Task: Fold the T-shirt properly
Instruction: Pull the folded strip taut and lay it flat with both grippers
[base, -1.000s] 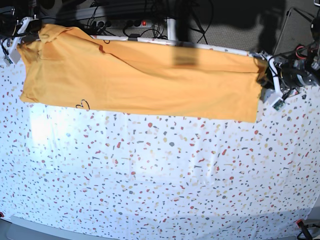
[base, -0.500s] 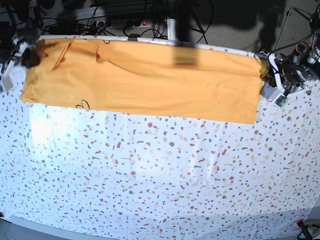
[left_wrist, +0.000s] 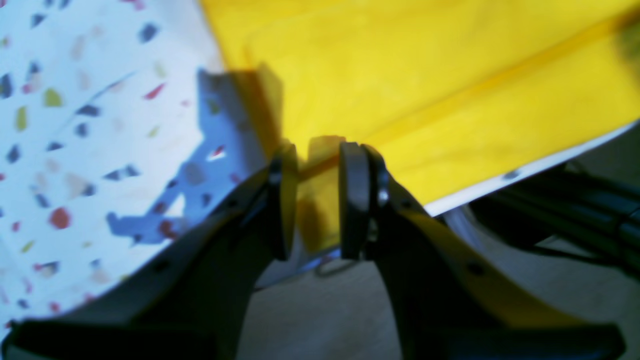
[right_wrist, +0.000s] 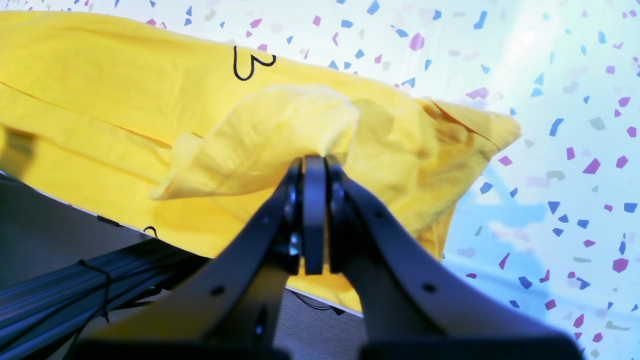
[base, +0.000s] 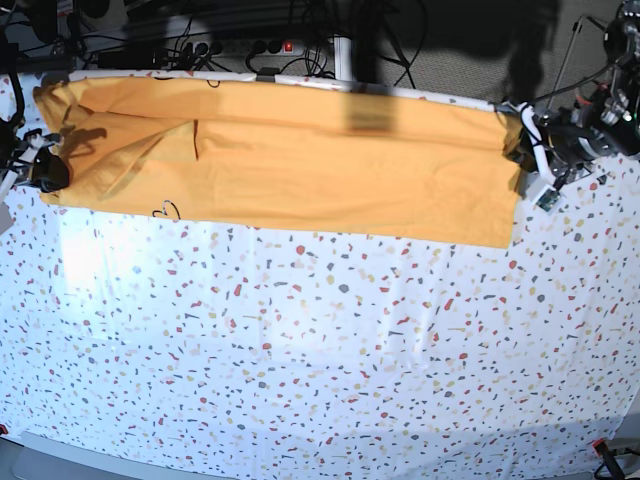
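The mustard-orange T-shirt (base: 300, 170) lies as a long band along the table's far edge, with a small black heart outline at its near hem. At its left end my right gripper (base: 45, 172) is shut on a bunched fold of the T-shirt (right_wrist: 280, 125); in the right wrist view the gripper (right_wrist: 314, 160) pinches it at the fingertips. My left gripper (base: 520, 140) is at the shirt's right end. In the left wrist view its jaws (left_wrist: 316, 150) stand slightly apart around the T-shirt's (left_wrist: 450, 75) corner edge, without pressing it.
A white speckled tablecloth (base: 320, 350) covers the table. Cables and a power strip (base: 250, 45) lie beyond the far edge, where the floor drops away. Both arms sit at the far corners.
My right gripper has drawn the shirt's left end toward the near side, laying a fold over that end. The left gripper has barely moved, and its jaws have parted a little.
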